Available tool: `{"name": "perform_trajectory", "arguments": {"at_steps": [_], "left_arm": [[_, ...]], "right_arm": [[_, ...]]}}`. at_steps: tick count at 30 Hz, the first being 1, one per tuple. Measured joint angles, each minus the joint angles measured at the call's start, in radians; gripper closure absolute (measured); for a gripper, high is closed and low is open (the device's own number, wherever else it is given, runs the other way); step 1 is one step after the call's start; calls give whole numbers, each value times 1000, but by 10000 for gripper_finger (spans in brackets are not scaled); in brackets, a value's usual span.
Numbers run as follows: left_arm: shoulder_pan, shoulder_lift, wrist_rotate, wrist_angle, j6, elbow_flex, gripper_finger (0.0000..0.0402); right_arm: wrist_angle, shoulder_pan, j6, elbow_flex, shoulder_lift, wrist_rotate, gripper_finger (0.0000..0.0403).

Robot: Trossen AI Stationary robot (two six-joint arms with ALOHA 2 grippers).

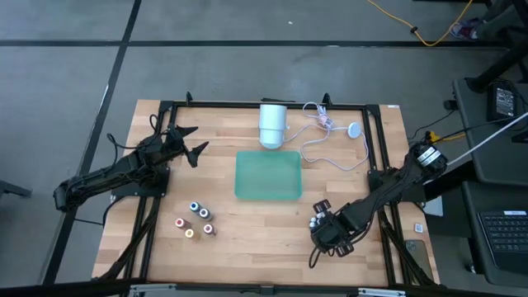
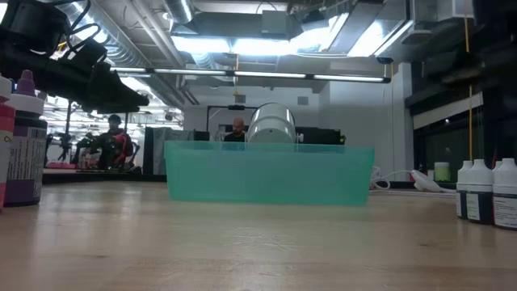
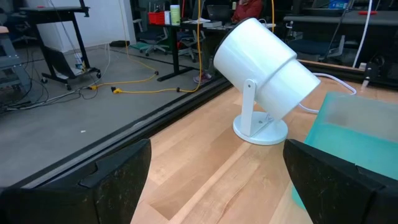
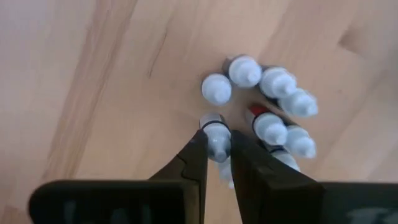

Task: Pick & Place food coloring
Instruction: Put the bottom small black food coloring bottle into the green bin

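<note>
Risk as we see it: our right end effector (image 4: 219,155), closed on one white-capped food coloring bottle (image 4: 216,134) in a tight cluster at the counter's (image 1: 264,227) near right, could topple touching neighbors on lifting; left end effector (image 1: 188,142) waits open.

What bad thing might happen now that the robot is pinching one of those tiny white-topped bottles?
The right gripper is shut on one white-capped bottle standing tight against the other white-capped bottles. Lifting it might knock over those neighbours. The fingers seem to grip only near the cap, so the bottle might slip or tilt on its way to the green tray.
</note>
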Motion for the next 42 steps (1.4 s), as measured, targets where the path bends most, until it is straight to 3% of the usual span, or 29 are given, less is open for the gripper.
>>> {"name": "perform_trajectory", "arguments": {"at_steps": [11, 22, 29, 36, 42], "left_arm": [[0, 0, 0, 0, 0, 0, 41], [0, 0, 0, 0, 0, 0, 41], [0, 0, 0, 0, 0, 0, 41], [0, 0, 0, 0, 0, 0, 41], [0, 0, 0, 0, 0, 0, 41]], "right_arm": [[-201, -33, -25, 192, -2, 6, 347], [-364, -197, -29, 383, -2, 12, 347], [-387, -332, -29, 422, -2, 98, 347], [-367, -492, -37, 422, 10, 120, 347], [-308, -608, 68, 419, 53, 122, 347]]}}
